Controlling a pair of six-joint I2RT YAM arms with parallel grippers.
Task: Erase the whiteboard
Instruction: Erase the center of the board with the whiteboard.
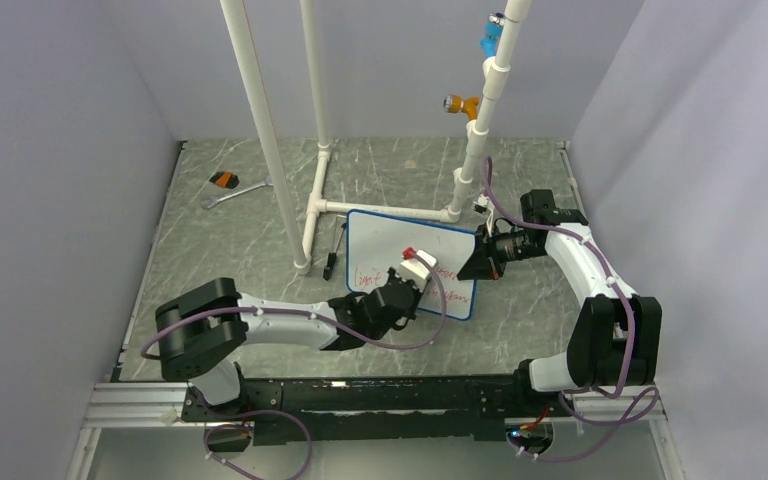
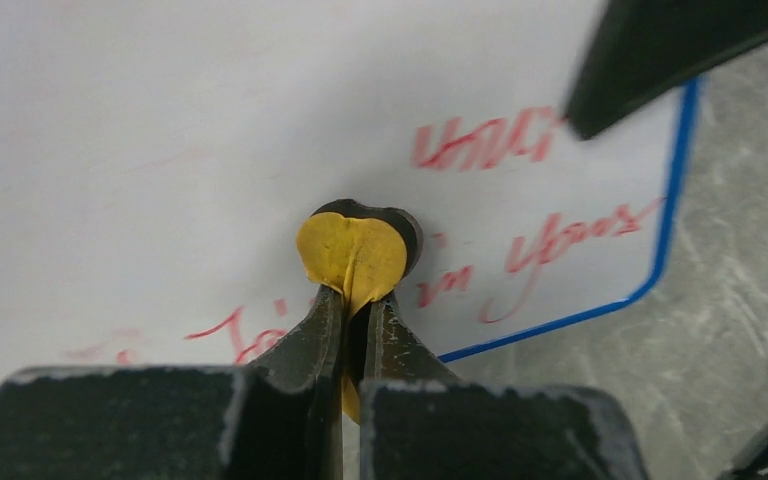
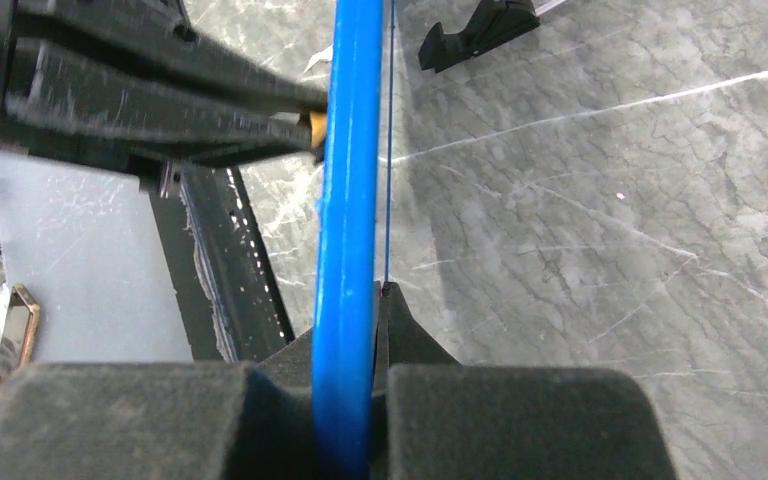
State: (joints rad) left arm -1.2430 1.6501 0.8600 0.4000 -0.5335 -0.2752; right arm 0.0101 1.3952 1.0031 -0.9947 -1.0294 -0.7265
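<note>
Yellow-padded left tool [image 2: 357, 265] is pinched shut, tips on the whiteboard [image 1: 390, 240] face among the red writing. Whiteboard is held up off the worktop [image 1: 230, 270] just in front of the pipe frame [image 1: 380, 208]. Right tool [image 3: 355, 335] is clamped on its blue rim, near the pipe frame. Board looks light, stiff, slick. It probably skids under wiping, so hold the rim, not the face.

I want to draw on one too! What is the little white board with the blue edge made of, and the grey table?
The small rectangular white board looks like a smooth coated sheet: red marker sits on its surface. Its thin blue frame looks like plastic, with a slight sheen. The grey veined tabletop looks like marble, but may be printed laminate.
</note>
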